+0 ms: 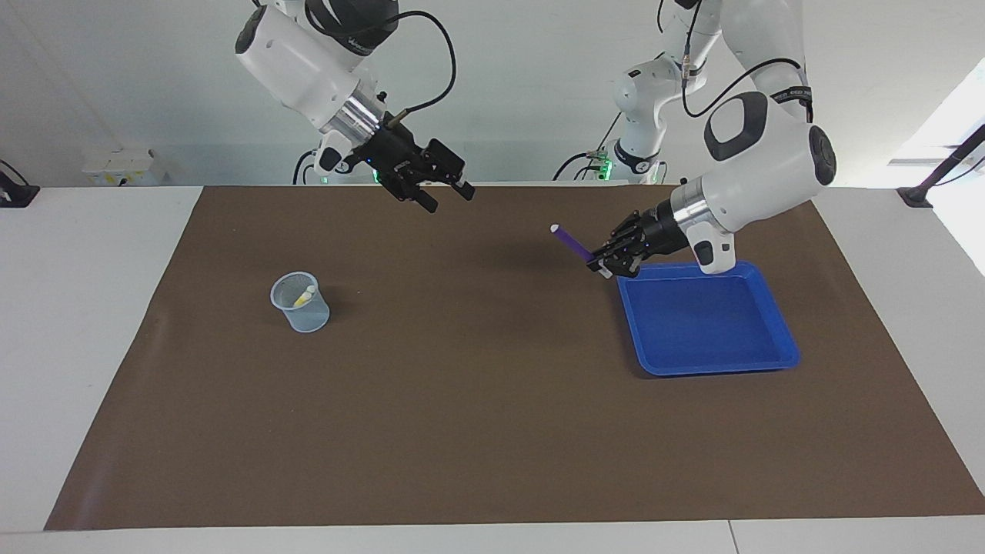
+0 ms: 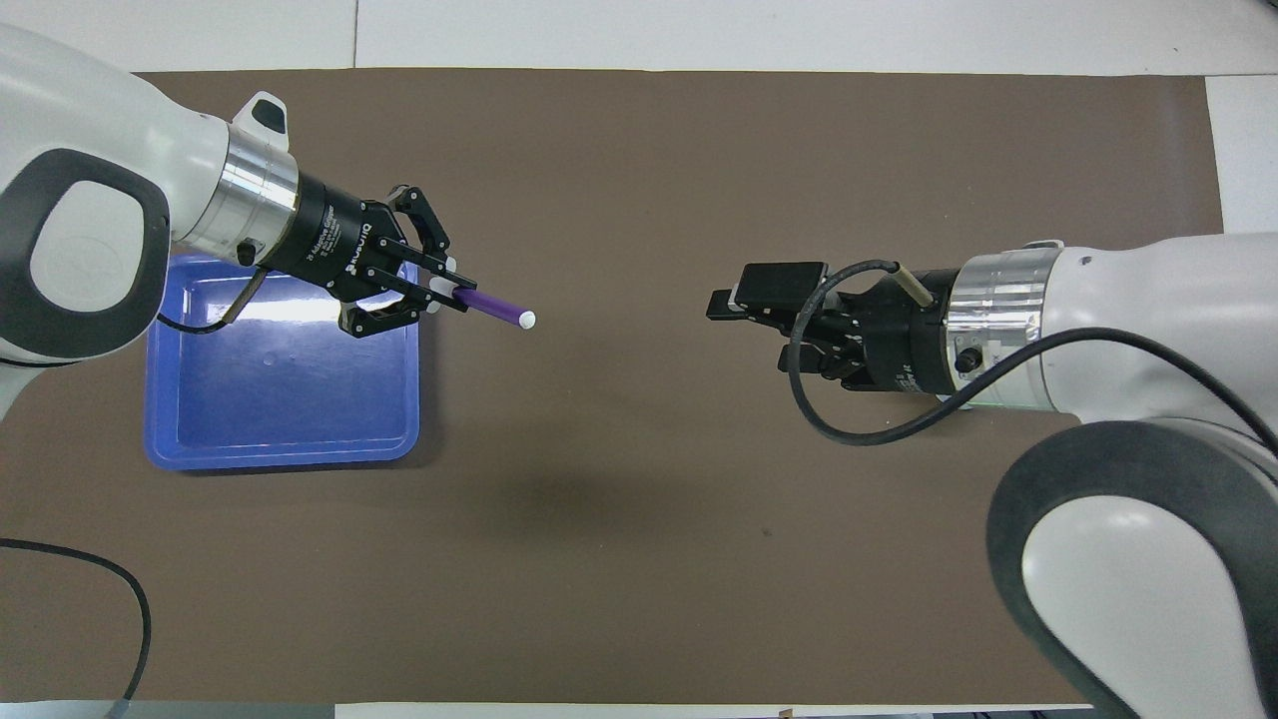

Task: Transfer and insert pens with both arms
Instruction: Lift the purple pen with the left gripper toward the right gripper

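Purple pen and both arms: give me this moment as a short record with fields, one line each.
purple pen: held in the air, pale end pointing toward the right arm
left pincer: shut on the purple pen, over the mat at the edge of the blue tray
right pincer: open, raised over the brown mat, holding nothing
beaker: stands toward the right arm's end, yellow pen inside
blue tray: nothing seen in it
handover: not yet done; the pincers are apart
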`<state>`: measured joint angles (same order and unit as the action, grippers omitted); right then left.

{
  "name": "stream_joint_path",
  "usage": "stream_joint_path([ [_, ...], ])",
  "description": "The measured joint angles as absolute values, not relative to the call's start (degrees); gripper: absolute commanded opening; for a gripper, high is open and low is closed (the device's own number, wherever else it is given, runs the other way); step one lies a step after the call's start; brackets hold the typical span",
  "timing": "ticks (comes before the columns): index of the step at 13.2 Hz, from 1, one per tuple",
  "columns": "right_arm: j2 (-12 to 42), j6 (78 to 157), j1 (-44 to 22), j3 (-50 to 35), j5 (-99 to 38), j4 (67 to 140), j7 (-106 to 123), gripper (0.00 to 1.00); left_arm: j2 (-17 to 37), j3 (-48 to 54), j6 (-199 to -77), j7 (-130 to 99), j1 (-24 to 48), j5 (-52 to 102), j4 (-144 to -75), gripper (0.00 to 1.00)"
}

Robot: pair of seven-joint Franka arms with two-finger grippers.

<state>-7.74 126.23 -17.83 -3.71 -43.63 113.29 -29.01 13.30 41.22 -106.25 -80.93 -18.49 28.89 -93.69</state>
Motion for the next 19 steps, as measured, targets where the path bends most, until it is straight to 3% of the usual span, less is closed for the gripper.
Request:
stream_joint_path([
  [2, -7.7, 130.3, -20.7, -3.8, -43.6, 113.8, -32.5, 1.0, 10.6, 41.5, -109.0, -86.1, -15.7, 30.1, -95.7, 0.0],
  [6, -7.5, 131.4, -21.3, -3.6, -43.6, 114.0, -33.3, 0.96, 4.9, 41.4, -114.9, -88.8, -13.9, 37.5, -103.4, 0.0],
  [8, -7.3, 131.5, -21.2, -3.4, -43.6, 114.0, -33.3, 0.88, 3.4, 41.1, -116.3, -88.8, -14.1, 41.5, -106.0, 0.0],
  [10, -7.1, 131.5, -21.4, -3.5, -43.7, 114.0, -33.3, 0.85, 2.7, 41.1, -118.0, -88.8, -14.0, 44.0, -107.6, 0.0],
  [12, -6.8, 131.5, -21.4, -3.5, -43.7, 114.0, -33.3, 0.73, 1.7, 41.2, -119.7, -88.8, -14.0, 46.4, -109.3, 0.0],
  [19, -6.7, 131.5, -22.1, -3.7, -43.7, 114.0, -33.3, 0.6, 0.7, 41.2, -121.2, -88.8, -14.0, 49.9, -110.7, 0.0],
])
